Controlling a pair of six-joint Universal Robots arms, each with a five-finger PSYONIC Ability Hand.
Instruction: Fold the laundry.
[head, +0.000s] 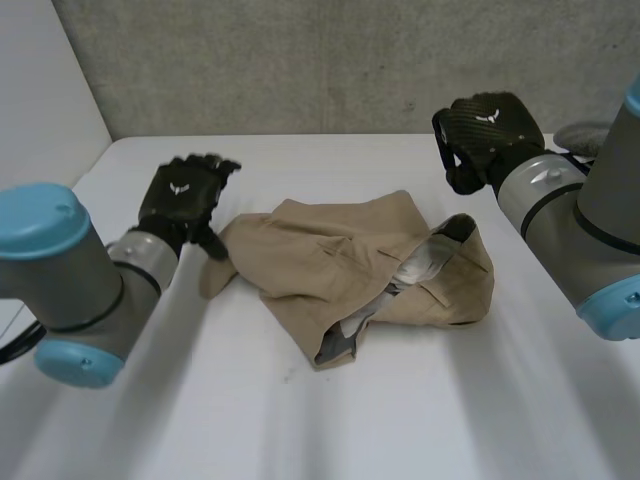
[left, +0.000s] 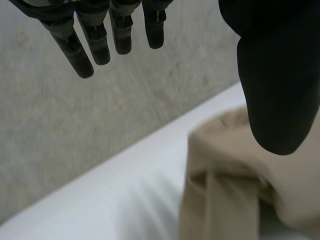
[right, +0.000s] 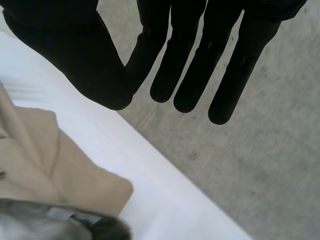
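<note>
Head view: crumpled tan garment (head: 350, 265) sits mid-table (head: 300, 420). Left hand (head: 185, 195) is just beside its left end, right hand (head: 490, 130) hovers past its far right corner. Both have fingers straight and apart. Concrete wall (head: 300, 60) behind.

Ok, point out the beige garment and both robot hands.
beige garment (head: 320, 250): head view, middle of its tan outer cloth.
left robot hand (head: 182, 195): head view, back of the hand.
right robot hand (head: 490, 125): head view, back of the hand.

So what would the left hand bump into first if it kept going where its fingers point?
Probably the grey wall: the left hand has straight fingers aimed above the table, beside the tan garment. Depth is hard to judge.
</note>
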